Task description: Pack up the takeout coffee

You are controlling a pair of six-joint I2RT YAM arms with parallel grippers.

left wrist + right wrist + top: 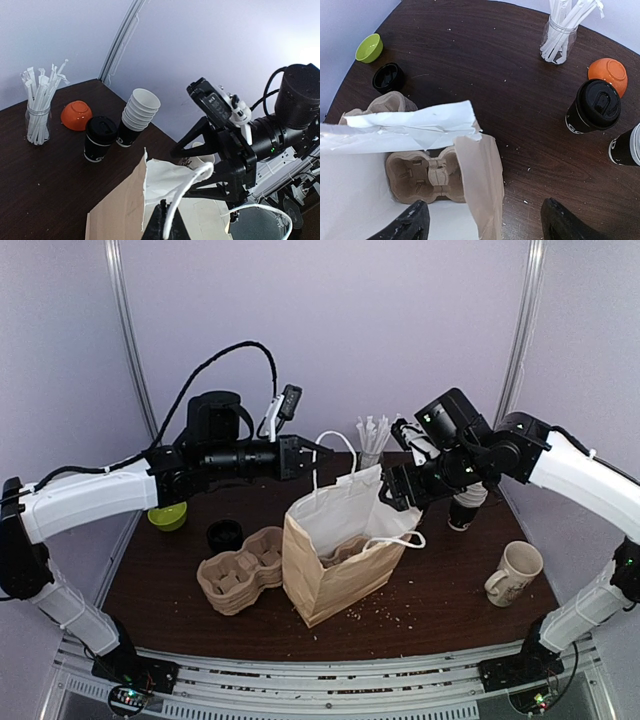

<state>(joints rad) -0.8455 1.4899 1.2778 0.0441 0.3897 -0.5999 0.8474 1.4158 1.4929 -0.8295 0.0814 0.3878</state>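
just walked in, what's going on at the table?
The left gripper is shut on the white handle of the paper bag, holding its mouth up. The right gripper is open, straddling the bag's side wall. A cup carrier sits inside. The takeout coffee stands on the table, not yet packed.

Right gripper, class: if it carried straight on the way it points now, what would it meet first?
Probably the paper bag: its brown side wall stands directly between the open fingers of the right gripper. The bag's open mouth and bare table lie either side of that wall, so it is not certain.
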